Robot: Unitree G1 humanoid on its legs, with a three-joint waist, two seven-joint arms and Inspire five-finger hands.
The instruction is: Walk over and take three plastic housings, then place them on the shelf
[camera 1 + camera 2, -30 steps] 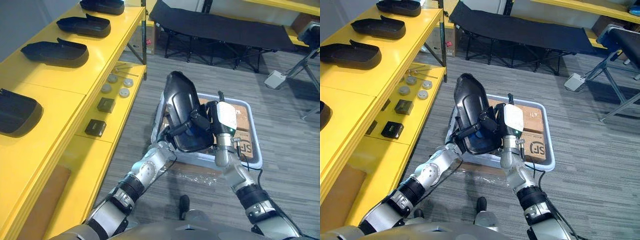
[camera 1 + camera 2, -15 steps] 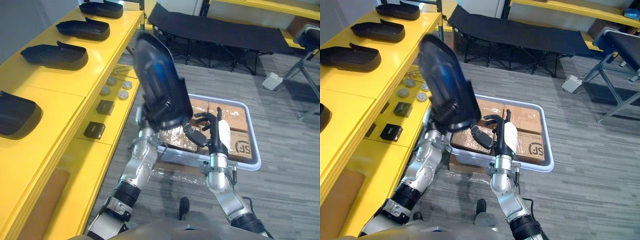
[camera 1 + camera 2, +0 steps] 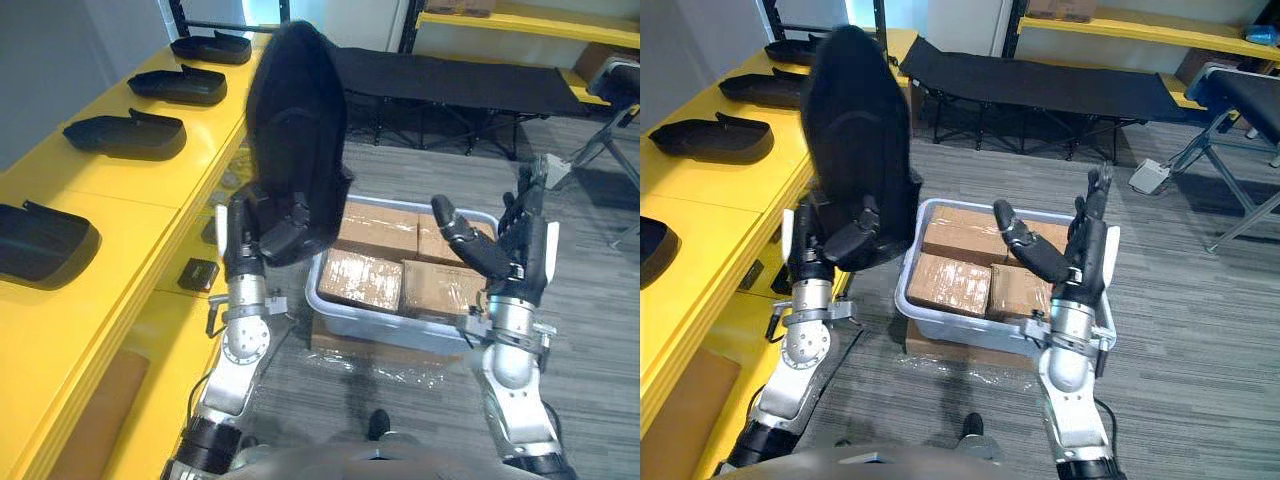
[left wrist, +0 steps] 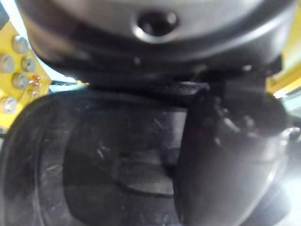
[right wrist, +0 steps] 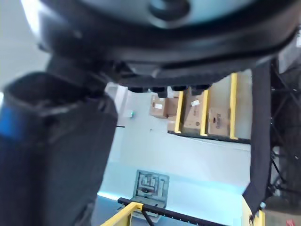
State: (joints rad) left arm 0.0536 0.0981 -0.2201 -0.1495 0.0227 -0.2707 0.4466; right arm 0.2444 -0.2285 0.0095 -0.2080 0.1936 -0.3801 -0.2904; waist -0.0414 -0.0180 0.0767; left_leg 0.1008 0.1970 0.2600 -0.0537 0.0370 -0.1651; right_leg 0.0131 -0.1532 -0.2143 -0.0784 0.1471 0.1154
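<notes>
While left hand (image 3: pixel 287 226) grips housing (image 3: pixel 295 120), bin (image 3: pixel 400 335) of boxes (image 3: pixel 360 278) stands beside shelf (image 3: pixel 130 200).

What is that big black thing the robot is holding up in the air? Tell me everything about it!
It is a large black plastic housing, a long, smooth shell narrowing to a rounded top. It stands almost upright in the air, between the yellow shelf and the grey bin of cardboard boxes. The robot's left hand grips its lower end, fingers curled round it. Nothing else touches it; the right hand is open and apart.
</notes>
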